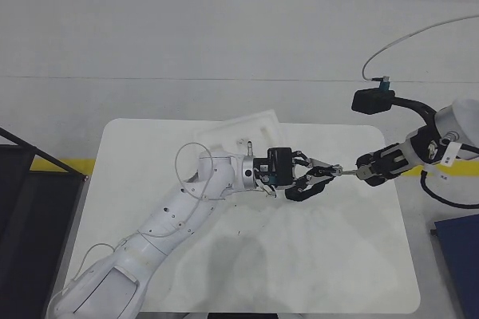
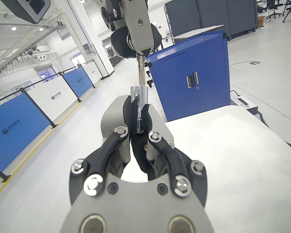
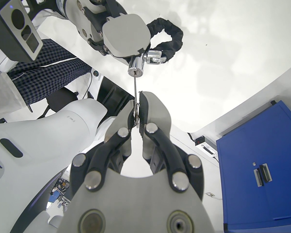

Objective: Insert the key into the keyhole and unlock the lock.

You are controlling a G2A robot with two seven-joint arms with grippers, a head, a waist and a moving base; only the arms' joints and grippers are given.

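My left gripper point(image 2: 138, 107) is shut on the lock point(image 2: 138, 107), a chrome cylinder with its end pointing away from the wrist. The lock's black-sleeved cable loop point(image 3: 169, 39) hangs beside it. My right gripper point(image 3: 137, 103) is shut on the key point(image 3: 135, 89) by its head. The key's blade point(image 2: 141, 70) lines up with the cylinder, and its tip sits right at the keyhole face point(image 3: 135, 71). How deep it sits I cannot tell. In the top view the left gripper point(image 1: 323, 174) and right gripper point(image 1: 361, 171) face each other above the table's right half, with the key point(image 1: 347, 171) between them.
The white table point(image 1: 343, 263) lies under both arms. A flat white tray point(image 1: 239, 131) rests at its back, behind the left arm. A blue cabinet point(image 2: 191, 73) stands on the floor off the table's right side. A dark frame point(image 1: 16, 207) stands to the left.
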